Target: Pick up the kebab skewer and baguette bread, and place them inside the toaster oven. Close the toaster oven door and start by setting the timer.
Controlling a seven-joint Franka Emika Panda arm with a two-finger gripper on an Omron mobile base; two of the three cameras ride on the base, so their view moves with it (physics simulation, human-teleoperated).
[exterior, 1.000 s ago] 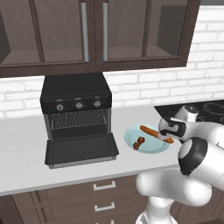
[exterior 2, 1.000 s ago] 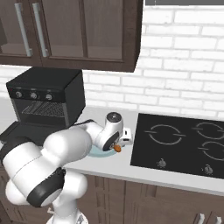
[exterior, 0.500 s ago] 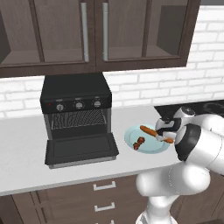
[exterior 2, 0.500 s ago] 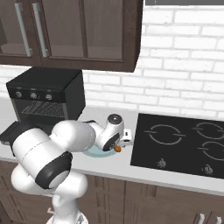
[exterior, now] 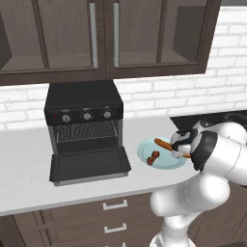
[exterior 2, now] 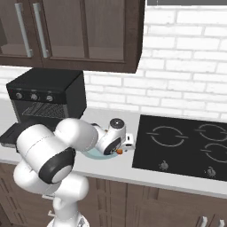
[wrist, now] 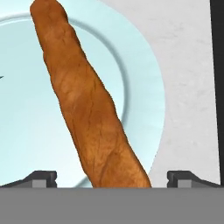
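Straddling the long orange-brown baguette bread [wrist: 89, 105] with fingers [wrist: 41, 178] spread wide — I risk it rolling off the pale blue plate [wrist: 140, 65] if I close off-centre.

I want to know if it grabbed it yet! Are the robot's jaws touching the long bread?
Apart. In the hand view the baguette bread runs between the wide-open jaws, with pale blue plate showing in the gap on the left and mostly countertop on the right.
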